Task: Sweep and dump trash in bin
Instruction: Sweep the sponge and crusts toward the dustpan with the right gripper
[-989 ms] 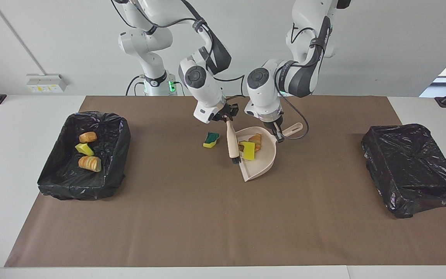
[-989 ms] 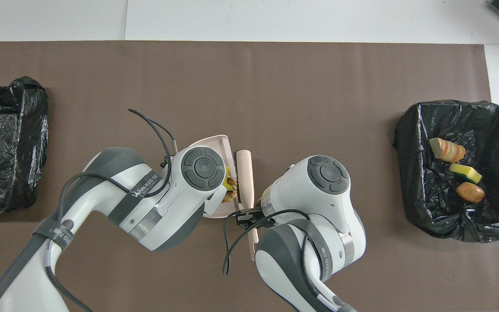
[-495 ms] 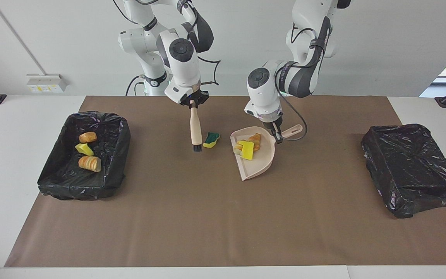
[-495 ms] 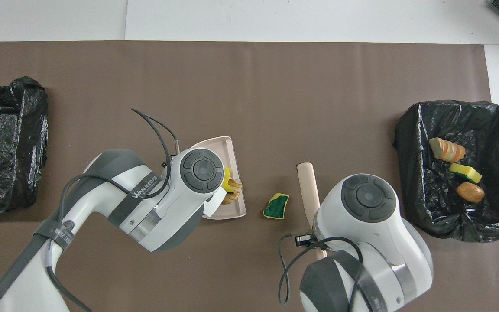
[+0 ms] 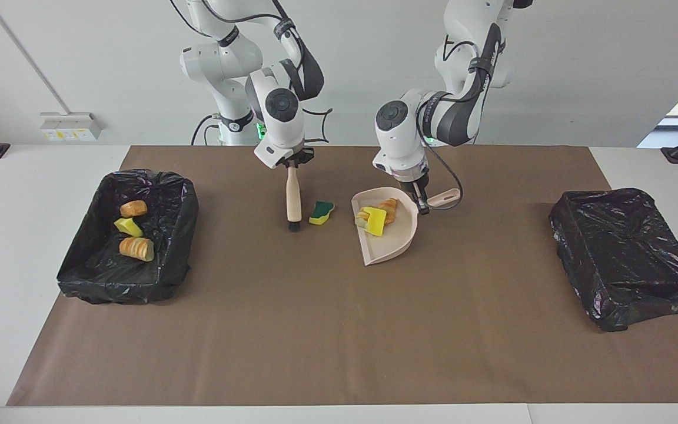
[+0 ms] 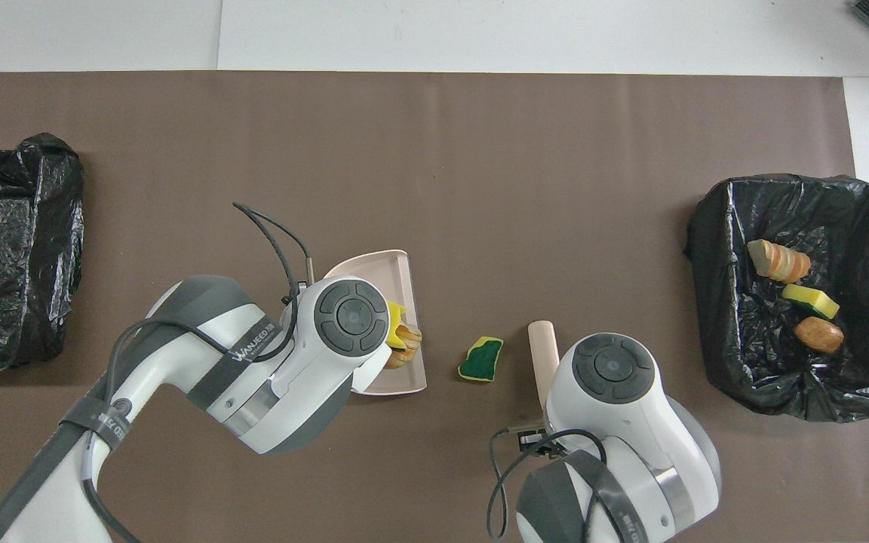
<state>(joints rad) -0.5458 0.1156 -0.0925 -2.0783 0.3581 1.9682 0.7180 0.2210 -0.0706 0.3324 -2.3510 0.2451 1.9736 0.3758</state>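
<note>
Facing view, read from the right arm's end of the surface toward the left arm's end. A black-lined bin at the right arm's end holds three pieces of trash: two bread lumps and a sponge bit. Next comes the right claw, clamped on the handle of a brush. The brush is held nearly level, long axis pointing away from the robots, with its dark bristles at or just above the brown mat; contact cannot be told.

Just beside the bristles, toward the left arm's end, lies one loose sponge bit, green side up, flat on the mat. The dustpan comes after it, near but apart, its straight open lip turned toward the sponge bit and the brush. Brush, sponge bit and pan mouth thus stand roughly in one line along the surface's length. The pan already carries a yellow sponge piece and bread lumps at its end nearer the robots.

The left claw is closed on the pan's handle; the pan appears tilted, and whether its lip touches the mat cannot be told. A second lined bin stands at the left arm's end.

Judgement: the right arm is the nearer to the loose bit, which lies from the brush toward the pan. The coming stroke therefore likely runs that way, with the lip low on the mat.
</note>
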